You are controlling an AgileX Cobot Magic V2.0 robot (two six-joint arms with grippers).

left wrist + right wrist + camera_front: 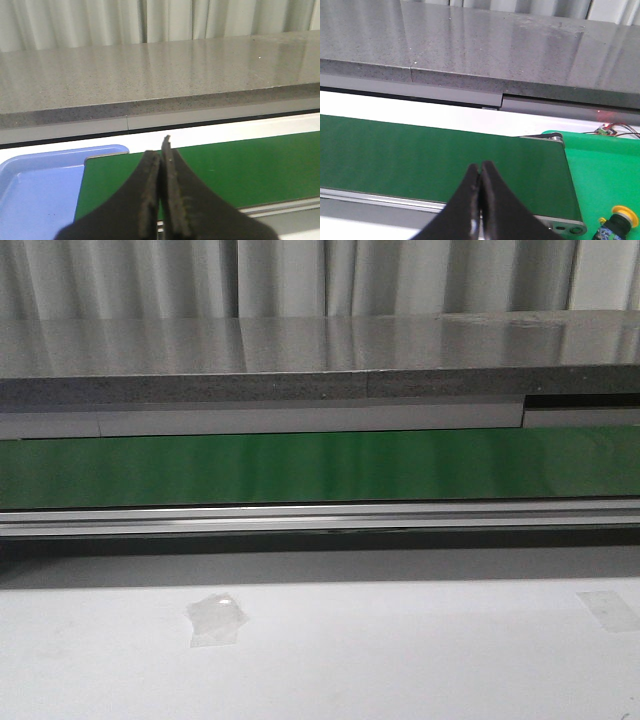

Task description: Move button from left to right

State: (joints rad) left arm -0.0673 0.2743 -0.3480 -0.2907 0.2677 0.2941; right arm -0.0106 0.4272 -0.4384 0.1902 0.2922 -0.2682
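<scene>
The button (620, 220) is seen only in the right wrist view, at the corner of the picture: a round yellow cap on a dark body, partly cut off by the picture's edge, standing on a bright green surface (600, 170) just past the end of the dark green conveyor belt (430, 155). It lies well apart from the right gripper (480, 175), whose black jaws are pressed together with nothing between them; the belt's end roller (552, 137) and its metal side rail (380, 197) are found between the fingertips and the button. A few thin wires (615, 129) are visible at the far edge of the green surface, below a grey speckled ledge (470, 45). In the left wrist view the left gripper (162, 150) is likewise closed on nothing, its tips poised over the other end of the belt (240, 170), with a blue tray (35, 195) beside that end. From the front, the belt (320, 468) is seen running across the picture behind a white table (400, 660) bearing pieces of clear tape (216, 620); neither gripper nor the button is shown there.
</scene>
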